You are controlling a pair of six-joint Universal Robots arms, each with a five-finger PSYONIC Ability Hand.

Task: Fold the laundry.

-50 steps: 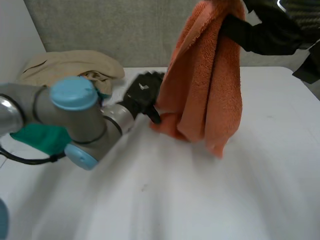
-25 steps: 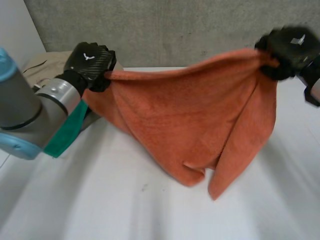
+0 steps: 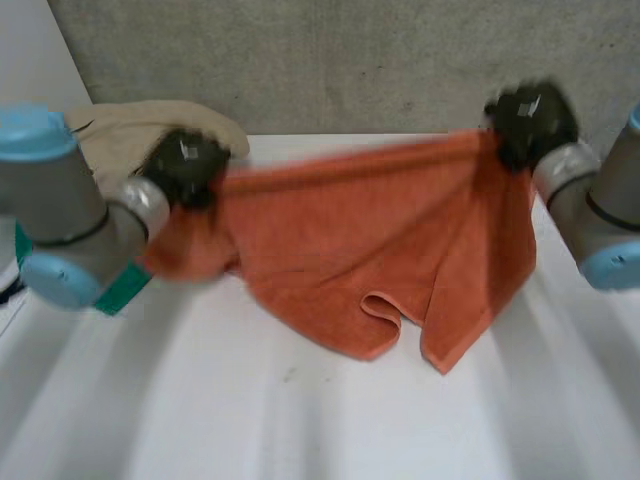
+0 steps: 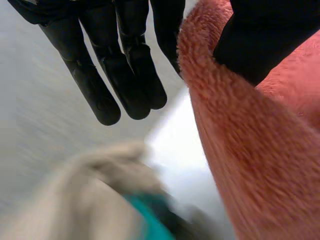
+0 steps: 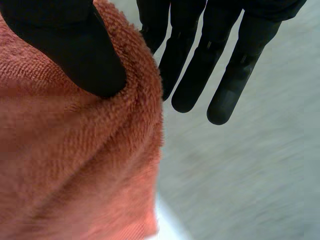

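Lying at the far left of the white surface [image 3: 300, 410], against the grey wall [image 3: 330, 60], is a heap of beige cloth [image 3: 120, 128], and a green cloth [image 3: 122, 290] peeks out just in front of it, partly covered by the left arm [image 3: 60, 215]. That arm reaches toward the wall and ends in the left hand [image 3: 186, 165], raised above the surface just beside the beige heap. In the left wrist view the left hand [image 4: 125, 75] has its fingers straight and close together, while the thumb [image 4: 265, 35] presses a thick fold of the orange towel [image 4: 250, 150] against the nearest finger, pinching the cloth at a top corner. The orange towel [image 3: 370, 230] hangs between the two hands, its upper edge pulled nearly straight from one to the other. The rest droops in a wide sag over the middle of the surface. Its lower folds and two loose corners reach down to the surface nearer the right side. At the right, the right hand [image 3: 530, 120] holds the opposite top corner, raised near the wall at the end of the right arm [image 3: 600, 225]. In the right wrist view its fingers [image 5: 200, 70] are straight and slightly apart, and the thumb [image 5: 75, 45] clamps the towel's edge against the finger next to it.
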